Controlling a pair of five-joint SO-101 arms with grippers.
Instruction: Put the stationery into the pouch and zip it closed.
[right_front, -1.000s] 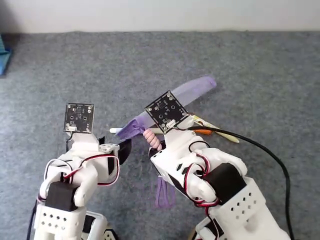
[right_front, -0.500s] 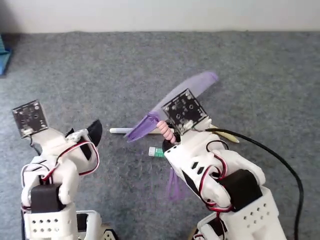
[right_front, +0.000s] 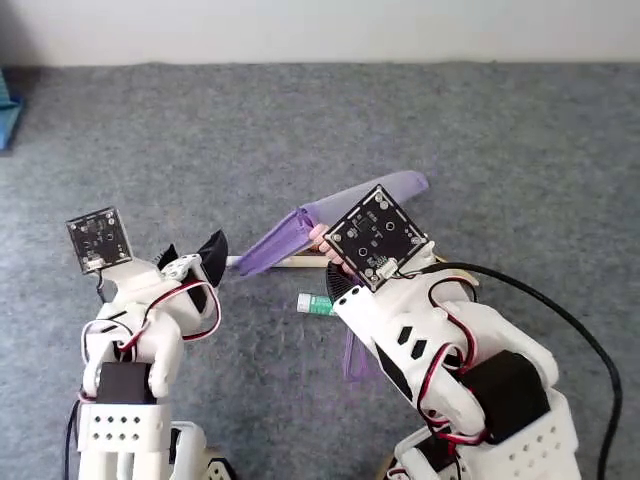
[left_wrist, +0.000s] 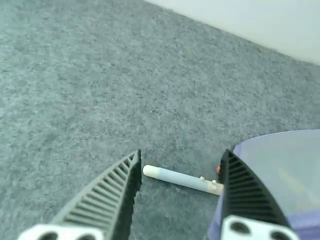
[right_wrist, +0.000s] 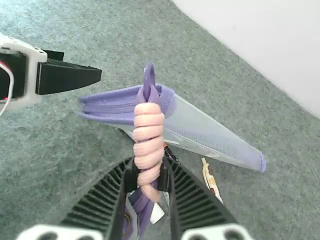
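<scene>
**A:** Which step are we on?

**B:** Loading, we'd say. Our right gripper (right_wrist: 148, 170) is closed tight on the pink coil (right_wrist: 148, 131) at the zip end. It holds the pouch (right_wrist: 200, 131) tilted above the carpet (right_front: 300, 130).

**A:** And our left?

**B:** Our left gripper (left_wrist: 180, 156) hangs just over the white pen (left_wrist: 180, 179), jaws spread wide and empty. The pen lies flat on the carpet, beside the pouch's lower end.

**A:** So what does the next move ask of us?

**B:** We judge that we should drop down, close across the barrel, then feed the pen into the mouth. For that the mouth must gape toward our left arm, and we can't tell whether the zip is open at all.

**A:** What else escapes us?

**B:** We can't tell whether anything is inside the pouch. A green-tipped piece (right_front: 314, 304) lies near our right arm, but we can't name it. A yellowish pen (right_wrist: 211, 181) sits beside the pouch. A purple strap (right_front: 354, 356) dangles with its upper part hidden behind the arm.
</scene>
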